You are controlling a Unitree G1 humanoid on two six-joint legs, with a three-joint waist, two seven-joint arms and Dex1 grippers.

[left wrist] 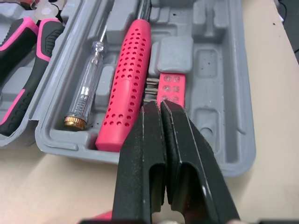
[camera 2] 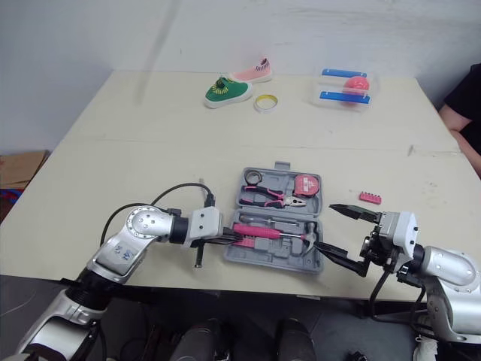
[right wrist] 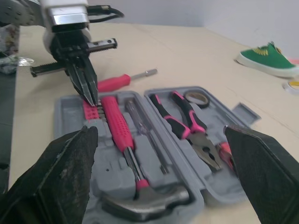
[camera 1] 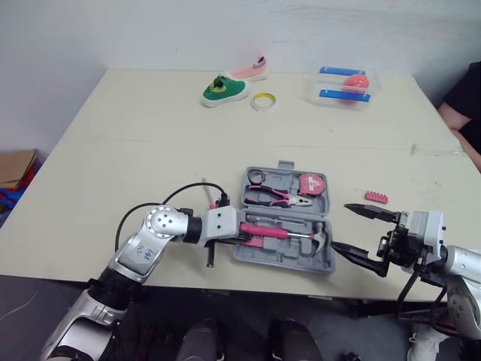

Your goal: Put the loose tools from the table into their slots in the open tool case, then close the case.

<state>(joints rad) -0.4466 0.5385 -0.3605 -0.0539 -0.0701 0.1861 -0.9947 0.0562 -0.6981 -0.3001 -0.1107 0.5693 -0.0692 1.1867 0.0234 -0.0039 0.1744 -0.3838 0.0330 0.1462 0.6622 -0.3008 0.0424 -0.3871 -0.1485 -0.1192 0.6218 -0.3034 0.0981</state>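
At the case's left end, the left claw [left wrist: 159,106] is staying out of a grip: fingers closed together, tips touching a pink bit strip [left wrist: 170,87] lying in the case [left wrist: 233,116] beside the hammer handle [left wrist: 126,84]. The right claw [camera 1: 342,226] is hanging wide open and empty off the case's right end. A screwdriver [right wrist: 112,83] is lying loose on the bench [camera 1: 113,150] just beside the left claw, and a second strip [camera 1: 376,198] is lying right of the case. Both are looking light and stiff. The screwdriver is likely rolling easily, so mid-handle is looking the best hold, and the strip's narrow sides.

Robot lab: bare table [camera 1: 113,150] (stray green shoe [camera 1: 224,90], tape roll [camera 1: 263,101]).
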